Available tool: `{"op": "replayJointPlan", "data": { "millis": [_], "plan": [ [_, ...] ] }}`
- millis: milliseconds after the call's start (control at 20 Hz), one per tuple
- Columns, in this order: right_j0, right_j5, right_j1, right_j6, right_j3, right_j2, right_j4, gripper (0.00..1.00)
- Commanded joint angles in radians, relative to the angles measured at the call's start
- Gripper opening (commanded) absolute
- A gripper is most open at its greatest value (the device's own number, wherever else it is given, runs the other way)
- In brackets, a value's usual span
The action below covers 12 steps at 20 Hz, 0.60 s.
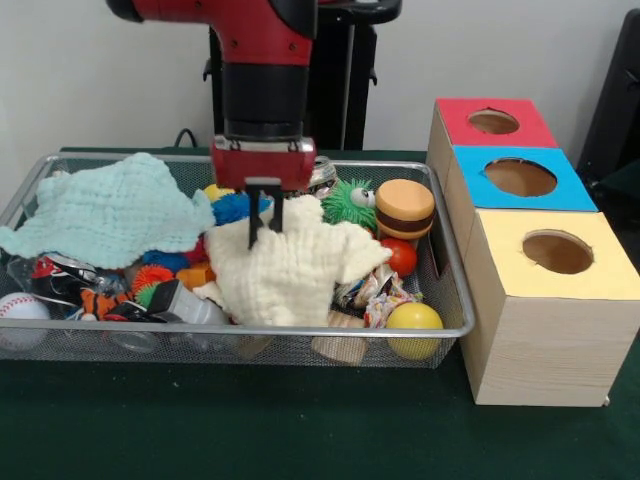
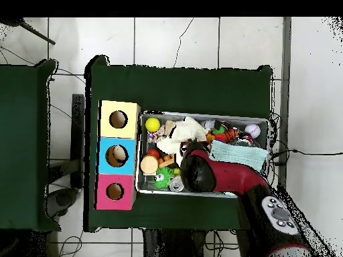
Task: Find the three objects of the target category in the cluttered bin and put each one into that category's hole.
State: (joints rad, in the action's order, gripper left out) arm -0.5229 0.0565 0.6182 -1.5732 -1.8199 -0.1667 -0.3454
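Wire bin (image 1: 455, 300) on green table (image 1: 300, 430): mint cloth (image 1: 110, 215) at left, cream cloth (image 1: 290, 265) mid-bin directly under gripper (image 1: 264, 225), jaws pinched on its top edge; burger toy (image 1: 404, 208) right of it; red/blue/yellow hole boxes (image 1: 530, 250) far right

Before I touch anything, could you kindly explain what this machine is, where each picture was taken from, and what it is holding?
It is a robot arm with a gripper at its tip. One picture looks across the table at it; the other looks straight down. On the green table sits a wire bin full of toys: a yellow ball, a toy burger, a baseball, a mint cloth. Beside it stand three boxes with holes: red, blue and yellow. The gripper appears shut on a cream cloth, pinching its top.
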Motion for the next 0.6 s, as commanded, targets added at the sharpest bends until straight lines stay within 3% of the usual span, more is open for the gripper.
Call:
{"op": "replayJointPlan", "data": {
  "millis": [50,600],
  "plan": [
    [-0.124,0.261,0.227,0.126,-0.077,-0.178,-0.025,0.0],
    [-0.205,0.243,0.182,0.135,-0.058,-0.261,-0.15,0.0]
  ]
}}
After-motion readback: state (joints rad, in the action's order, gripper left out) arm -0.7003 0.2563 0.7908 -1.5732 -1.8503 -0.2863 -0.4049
